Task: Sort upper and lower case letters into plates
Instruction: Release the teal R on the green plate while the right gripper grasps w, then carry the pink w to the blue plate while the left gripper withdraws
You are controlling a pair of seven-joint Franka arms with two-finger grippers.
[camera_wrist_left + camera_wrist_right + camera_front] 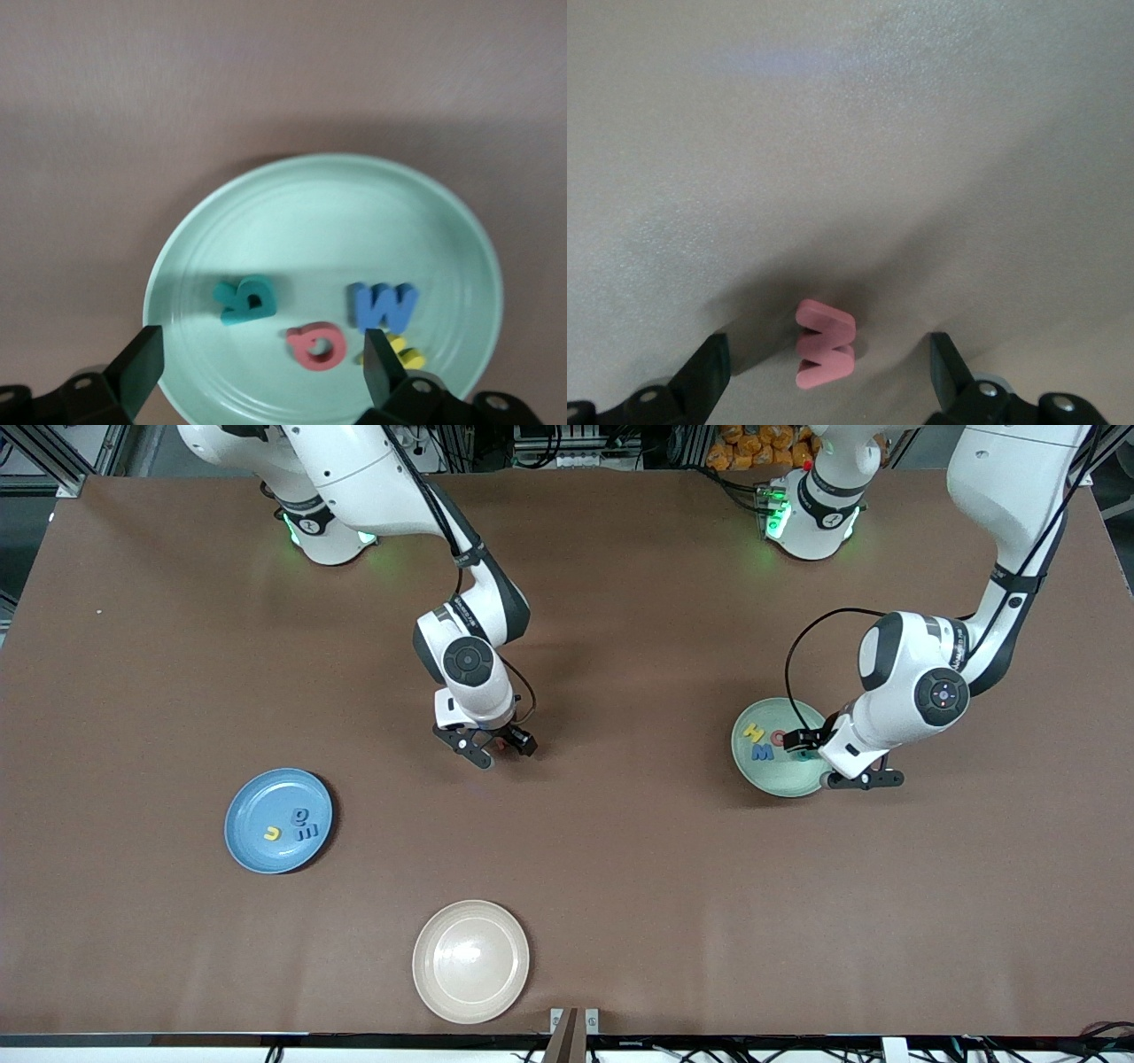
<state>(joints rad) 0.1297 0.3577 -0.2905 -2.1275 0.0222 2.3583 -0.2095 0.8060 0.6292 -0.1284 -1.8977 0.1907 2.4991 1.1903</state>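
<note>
Left wrist view shows four letters in the mint plate (443,221): a teal one (246,299), a red one (317,345), a blue M (383,305) and a yellow one (403,352) partly hidden by a finger (383,363). The left gripper (257,367) hangs over them with fingers spread, holding nothing.

Right wrist view shows a pink W (824,345) on the bare table (850,133), between the spread fingers of the right gripper (824,372); in the front view that gripper (485,746) hides most of it.

From the front, the blue plate (257,841) toward the right arm's end holds three letters (292,825). A cream plate (471,961) sits near the table's front edge, with open brown surface between all three plates.
</note>
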